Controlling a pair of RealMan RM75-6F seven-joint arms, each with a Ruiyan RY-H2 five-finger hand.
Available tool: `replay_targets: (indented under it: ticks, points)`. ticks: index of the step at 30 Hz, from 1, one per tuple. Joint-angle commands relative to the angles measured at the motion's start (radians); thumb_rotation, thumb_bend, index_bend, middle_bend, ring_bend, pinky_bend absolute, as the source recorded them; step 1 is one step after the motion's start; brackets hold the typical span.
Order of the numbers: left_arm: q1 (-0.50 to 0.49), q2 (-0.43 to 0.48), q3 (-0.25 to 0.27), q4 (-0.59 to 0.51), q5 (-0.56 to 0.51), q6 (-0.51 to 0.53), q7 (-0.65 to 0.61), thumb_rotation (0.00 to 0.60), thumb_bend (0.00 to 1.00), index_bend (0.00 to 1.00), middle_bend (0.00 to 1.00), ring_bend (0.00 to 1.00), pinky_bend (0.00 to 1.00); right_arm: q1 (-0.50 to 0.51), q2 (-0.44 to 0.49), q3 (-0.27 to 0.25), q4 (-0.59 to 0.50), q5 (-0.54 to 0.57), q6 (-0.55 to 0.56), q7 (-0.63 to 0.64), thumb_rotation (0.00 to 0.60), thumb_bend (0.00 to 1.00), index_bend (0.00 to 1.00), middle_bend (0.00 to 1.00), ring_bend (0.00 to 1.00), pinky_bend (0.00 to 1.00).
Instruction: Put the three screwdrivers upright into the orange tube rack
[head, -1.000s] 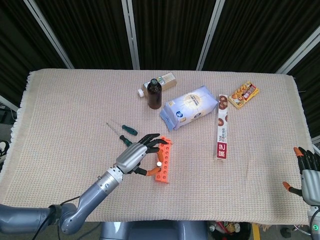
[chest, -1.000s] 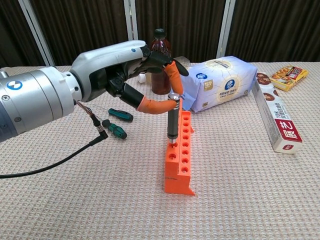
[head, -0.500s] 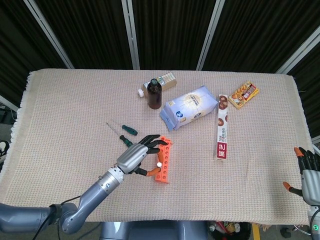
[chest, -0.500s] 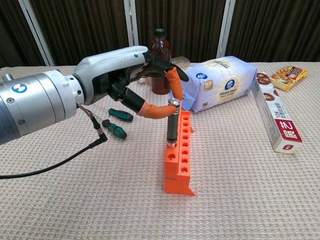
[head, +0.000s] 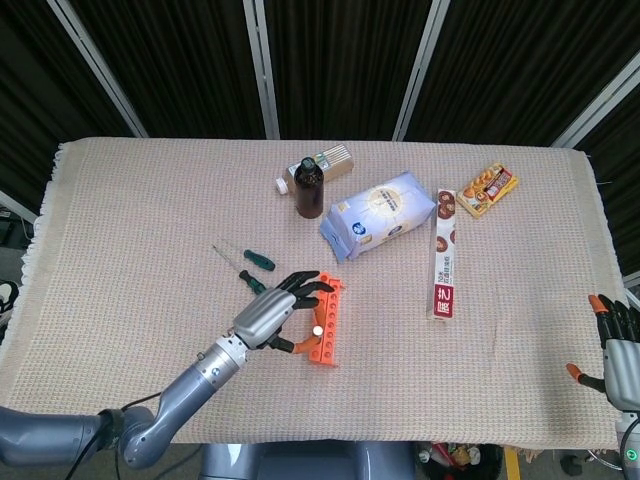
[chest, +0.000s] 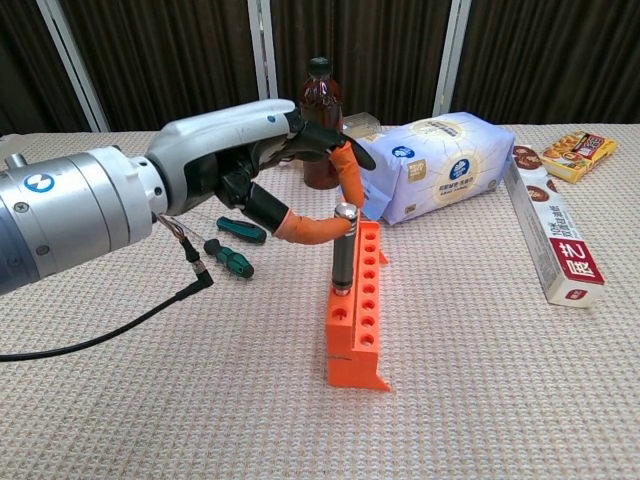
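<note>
Beige woven cloth (head: 130, 230) covers the table by dark curtains (head: 330, 60), left hand (chest: 270, 165) pinching a standing screwdriver (chest: 344, 250), right hand (head: 620, 345) spread, holding nothing.

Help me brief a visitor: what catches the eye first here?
The left hand pinches a dark screwdriver standing upright in the orange tube rack at the table's near centre. Two green-handled screwdrivers lie on the cloth left of the rack.

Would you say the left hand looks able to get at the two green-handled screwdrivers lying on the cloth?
Probably yes: the green-handled screwdrivers lie uncovered just beside the left hand, though it first must release the screwdriver it holds in the orange rack.
</note>
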Motion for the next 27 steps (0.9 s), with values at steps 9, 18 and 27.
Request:
replay_targets:
  ticks: [9, 18, 27]
  points:
    - [0.005, -0.012, 0.011, 0.013, 0.008, 0.003, 0.002, 0.600, 0.57, 0.81, 0.15, 0.00, 0.00, 0.001, 0.001, 0.001, 0.001, 0.001, -0.001, 0.000, 0.600, 0.00, 0.00, 0.05, 0.00, 0.04]
    - [0.007, -0.022, 0.019, 0.023, 0.008, -0.001, 0.006, 0.600, 0.57, 0.80, 0.15, 0.00, 0.00, -0.001, 0.001, 0.002, 0.002, 0.003, -0.002, 0.000, 0.600, 0.00, 0.00, 0.05, 0.00, 0.05]
    - [0.005, -0.012, 0.016, 0.013, 0.024, 0.000, 0.014, 0.600, 0.41, 0.26, 0.00, 0.00, 0.00, 0.000, 0.000, 0.002, 0.002, 0.004, -0.004, 0.000, 0.600, 0.00, 0.00, 0.05, 0.00, 0.05]
